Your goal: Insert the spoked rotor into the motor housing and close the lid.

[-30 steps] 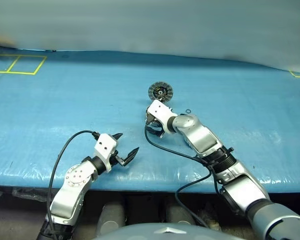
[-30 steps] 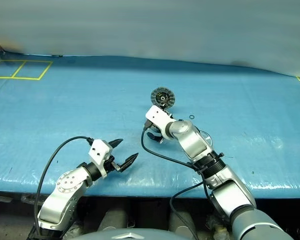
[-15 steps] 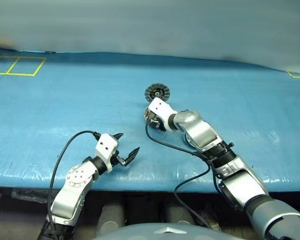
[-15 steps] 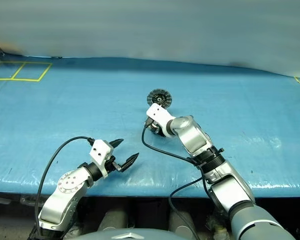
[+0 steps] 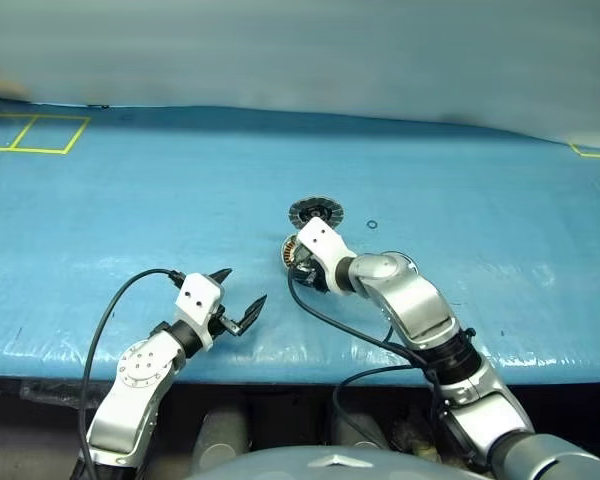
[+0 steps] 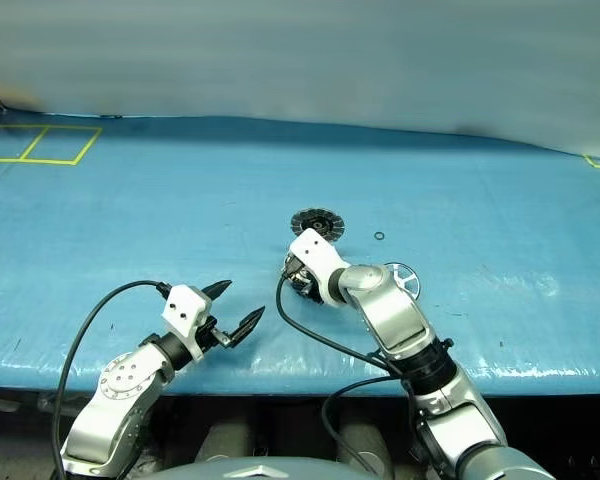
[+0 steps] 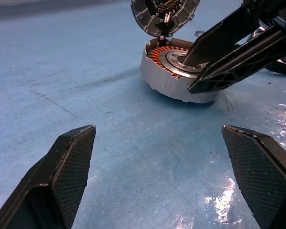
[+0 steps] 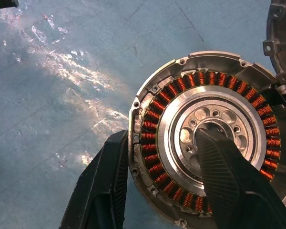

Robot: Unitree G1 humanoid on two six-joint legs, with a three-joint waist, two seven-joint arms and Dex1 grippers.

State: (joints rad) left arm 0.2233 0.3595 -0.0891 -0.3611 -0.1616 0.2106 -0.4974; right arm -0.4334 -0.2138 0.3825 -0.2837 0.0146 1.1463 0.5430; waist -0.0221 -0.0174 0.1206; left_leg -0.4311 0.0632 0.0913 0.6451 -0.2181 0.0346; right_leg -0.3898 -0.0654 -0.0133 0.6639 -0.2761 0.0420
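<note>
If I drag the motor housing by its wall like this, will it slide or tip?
Probably slides: the motor housing is a shallow, wide cup sitting flat on the glossy blue mat. All-metal with copper windings, so likely heavy. The hinged lid may swing.

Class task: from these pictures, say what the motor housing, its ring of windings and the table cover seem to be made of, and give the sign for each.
Motor housing: looks like cast grey metal, matt, with small screw lugs around the rim.
Windings: probably copper wire, orange-brown coils with fine strands.
Table cover: seemingly plastic sheeting, blue, glossy, creased.
</note>
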